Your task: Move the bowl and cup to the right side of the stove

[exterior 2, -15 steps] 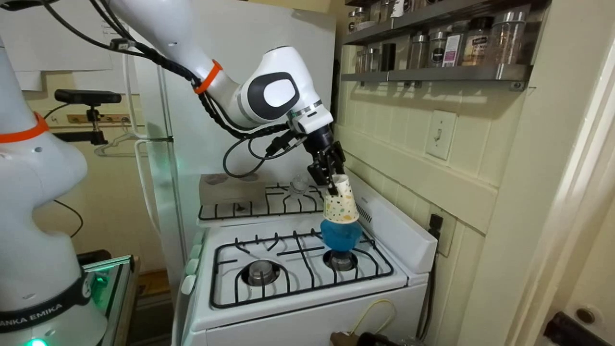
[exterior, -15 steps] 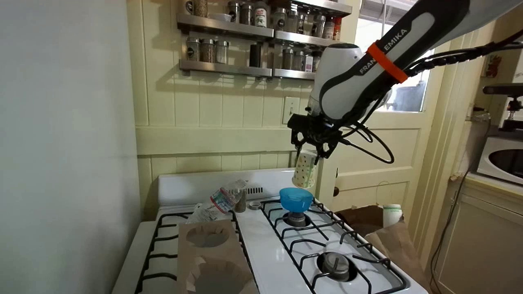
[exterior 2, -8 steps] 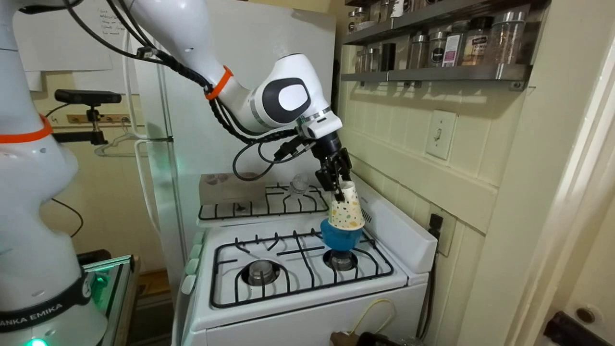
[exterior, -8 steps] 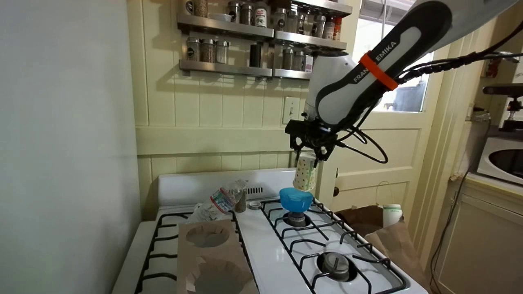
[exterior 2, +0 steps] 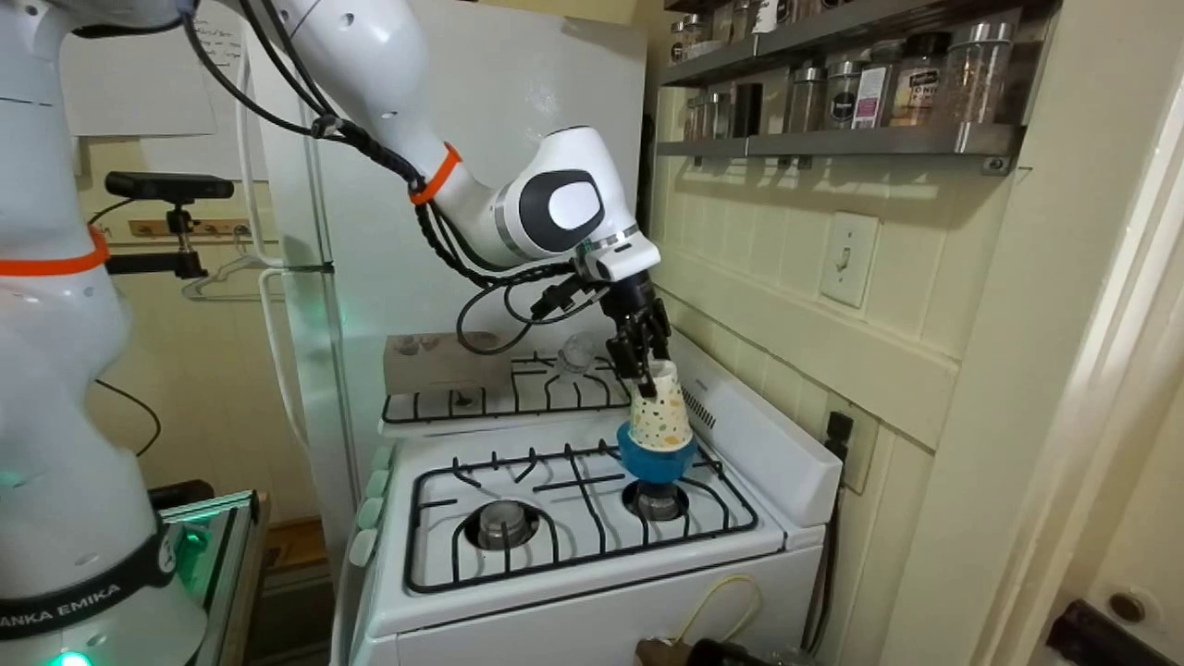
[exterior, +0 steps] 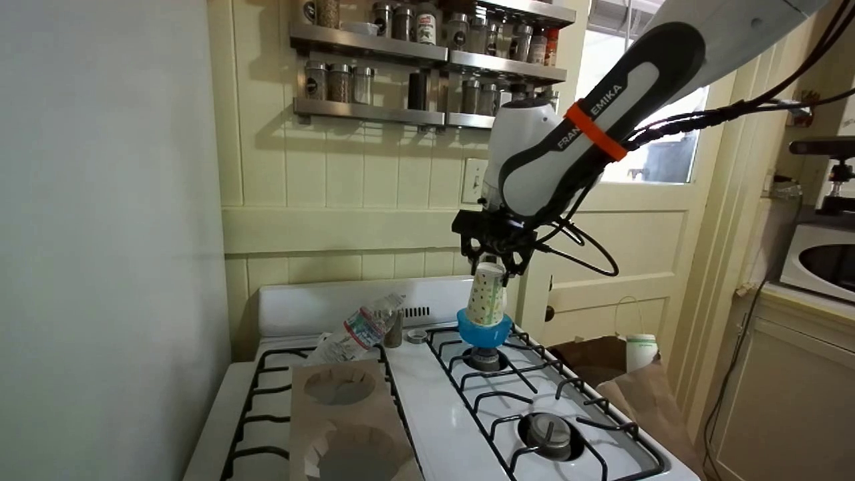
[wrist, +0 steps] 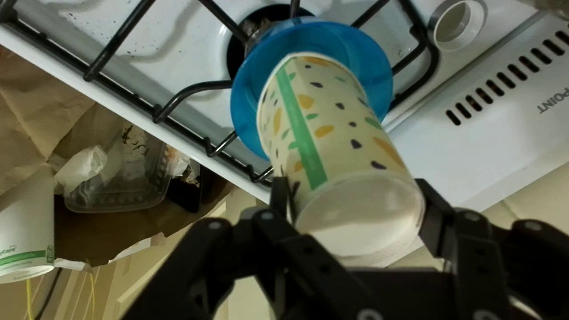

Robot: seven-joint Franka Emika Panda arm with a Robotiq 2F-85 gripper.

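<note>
The cream speckled cup [exterior: 485, 307] is upside down and slightly tilted, its base up between my fingers and its wide rim down in the mouth of the blue bowl [exterior: 483, 334]. My gripper [wrist: 351, 191] is opening around the cup near its base, one finger on each side. The bowl [exterior 2: 657, 467] stands upright on the back burner of the stove's grate in both exterior views. In the wrist view the cup [wrist: 329, 120] covers part of the bowl [wrist: 249, 106]. I cannot tell whether the rim touches the bowl's inside. The white stove [exterior 2: 555, 435] fills the lower scene.
A cardboard piece with holes [exterior: 340, 414], a plastic bottle [exterior: 364, 327], a small shaker [exterior: 394, 331] and a ring [exterior: 417, 336] are on the stove. The stove's back panel [exterior 2: 758, 425] and wall are close behind the cup. A paper bag [exterior: 641, 394] is beside the stove.
My gripper has moved down with the cup. The cup's rim went from above the bowl to inside its mouth. The bowl has not moved.
</note>
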